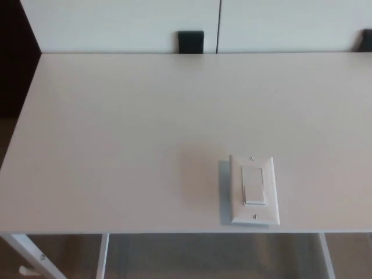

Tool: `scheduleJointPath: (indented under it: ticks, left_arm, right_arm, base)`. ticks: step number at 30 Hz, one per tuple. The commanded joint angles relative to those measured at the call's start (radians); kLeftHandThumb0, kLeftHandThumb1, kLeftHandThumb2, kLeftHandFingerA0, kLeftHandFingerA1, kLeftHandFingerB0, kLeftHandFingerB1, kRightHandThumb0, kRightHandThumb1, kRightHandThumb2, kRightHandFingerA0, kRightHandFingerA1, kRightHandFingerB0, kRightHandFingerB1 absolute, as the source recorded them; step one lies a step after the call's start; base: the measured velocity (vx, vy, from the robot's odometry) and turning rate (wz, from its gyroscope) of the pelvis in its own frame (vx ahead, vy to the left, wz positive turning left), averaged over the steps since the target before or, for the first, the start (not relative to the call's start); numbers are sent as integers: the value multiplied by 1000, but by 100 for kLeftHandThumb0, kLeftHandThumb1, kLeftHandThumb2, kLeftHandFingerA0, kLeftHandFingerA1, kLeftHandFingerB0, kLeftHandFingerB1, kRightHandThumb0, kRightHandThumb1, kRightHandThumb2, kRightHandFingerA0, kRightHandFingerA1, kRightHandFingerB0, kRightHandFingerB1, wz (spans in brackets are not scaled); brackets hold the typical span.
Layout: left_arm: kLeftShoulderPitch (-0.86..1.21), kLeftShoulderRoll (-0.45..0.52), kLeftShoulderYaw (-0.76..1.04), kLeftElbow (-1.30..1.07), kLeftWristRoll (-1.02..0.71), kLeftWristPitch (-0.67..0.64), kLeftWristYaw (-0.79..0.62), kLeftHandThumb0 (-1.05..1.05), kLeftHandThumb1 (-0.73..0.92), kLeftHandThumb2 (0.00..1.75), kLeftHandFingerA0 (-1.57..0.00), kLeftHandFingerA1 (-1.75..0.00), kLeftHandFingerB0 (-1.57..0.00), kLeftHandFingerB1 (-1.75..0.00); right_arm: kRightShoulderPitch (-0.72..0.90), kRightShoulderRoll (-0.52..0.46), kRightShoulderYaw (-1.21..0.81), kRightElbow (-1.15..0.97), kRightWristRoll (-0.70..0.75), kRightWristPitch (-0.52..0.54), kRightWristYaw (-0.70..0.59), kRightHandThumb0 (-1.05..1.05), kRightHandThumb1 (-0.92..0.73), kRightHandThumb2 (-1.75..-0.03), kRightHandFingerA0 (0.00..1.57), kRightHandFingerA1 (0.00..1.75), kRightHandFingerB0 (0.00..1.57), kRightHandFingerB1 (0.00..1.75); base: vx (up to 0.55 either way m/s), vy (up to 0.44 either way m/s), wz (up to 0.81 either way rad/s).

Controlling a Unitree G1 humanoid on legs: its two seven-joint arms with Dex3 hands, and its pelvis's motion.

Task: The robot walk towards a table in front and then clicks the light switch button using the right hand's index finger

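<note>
Behind the far edge, white cabinet panels stand with a thin vertical seam between them. Two black brackets sit at their base. Below, tan floor shows between white legs.

The scene is evenly and softly lit, with no glare noted on the pale table. A faint shadow is cast to the left of the light switch, and a slight haze is seen beside it. The picture is mildly soft throughout, with low contrast and muted colour.
</note>
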Motion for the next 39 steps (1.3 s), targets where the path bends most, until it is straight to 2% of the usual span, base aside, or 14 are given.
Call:
scheduleJointPath:
  ticks: [1, 10, 14, 19, 20, 21, 22, 25, 27, 28, 30, 31, 32, 39]
  left_arm:
    - [0, 10, -2, 8, 13, -15, 4, -74, 54, 86, -26, -112, -33, -75]
    - [8, 10, -3, -9, 13, -4, 12, -75, 53, 87, -28, -114, -34, -75]
    - [12, 15, 0, -1, 8, -18, -1, -75, 53, 87, -27, -114, -33, -76]
    - [14, 15, 8, -13, 1, 3, 4, -77, 52, 87, -28, -118, -34, -77]
    - [13, 17, 7, -11, 5, 3, 7, -75, 52, 87, -28, -114, -34, -75]
    - [14, 18, 5, -10, 10, -2, 10, -75, 52, 87, -28, -114, -34, -75]
    - [18, 22, 4, -20, 11, -1, 5, -74, 52, 89, -26, -116, -33, -78]
    - [20, 25, 2, -16, 14, -4, 5, -73, 53, 93, -26, -114, -31, -77]
    - [9, 26, 2, 9, 14, -13, 1, -74, 52, 90, -27, -115, -32, -77]
    - [9, 24, 4, 2, 7, 1, -3, -75, 51, 89, -26, -115, -32, -77]
    - [11, 23, 5, -11, 7, 13, 0, -75, 51, 89, -26, -114, -33, -76]
    - [7, 26, 2, -11, 13, 8, 6, -74, 52, 92, -27, -113, -33, -76]
    - [1, 28, 2, -3, 17, 3, 10, -72, 53, 91, -27, -112, -33, -75]
    - [-6, 30, 4, -4, 13, 13, 8, -73, 51, 93, -27, -116, -33, -76]
  right_arm:
    - [-6, -11, -1, 4, -10, 3, -9, -35, -64, -59, 62, 48, 44, 42]
    - [-3, -9, 1, 8, -6, -7, -6, -34, -64, -59, 63, 48, 44, 43]
    - [37, -1, 7, -81, 3, 30, 4, -33, -64, -59, 61, 48, 43, 43]
    - [85, 12, 50, -205, -89, -31, -78, -32, -61, -58, 65, 48, 51, 47]
    - [96, 14, 56, -236, -91, -38, -79, -46, -57, -58, 66, 44, 52, 43]
    - [105, 12, 62, -261, -100, -47, -81, -46, -57, -58, 66, 44, 52, 43]
    - [145, -3, 77, -382, -92, -44, -46, -33, -62, -59, 61, 48, 48, 47]
    - [206, -29, 89, -552, -2, -56, 28, -41, -63, -58, 62, 48, 50, 48]
    - [258, -61, 93, -716, 121, -55, 95, -41, -62, -58, 61, 48, 49, 49]
    - [286, -81, 89, -806, 174, -35, 119, -41, -46, -90, 59, 65, 40, 58]
    - [311, -99, 79, -894, 211, -19, 130, -42, -46, -90, 61, 66, 40, 58]
    - [330, -127, 57, -982, 244, -53, 138, -47, -61, -58, 69, 49, 50, 49]
    - [360, -149, 32, -1076, 274, -65, 139, -46, -60, -58, 70, 49, 51, 49]
    - [422, -151, 1, -1300, 404, -138, 107, -46, -60, -58, 62, 50, 52, 51]
  base:
    - [0, 0, 0]
    - [17, -11, 2]
    - [0, 0, 0]
    - [0, 0, 0]
    - [0, 0, 0]
    - [0, 0, 0]
    - [0, 0, 0]
    - [0, 0, 0]
    - [0, 0, 0]
    - [0, 0, 0]
    - [0, 0, 0]
    - [0, 0, 0]
    - [0, 0, 0]
    - [0, 0, 0]
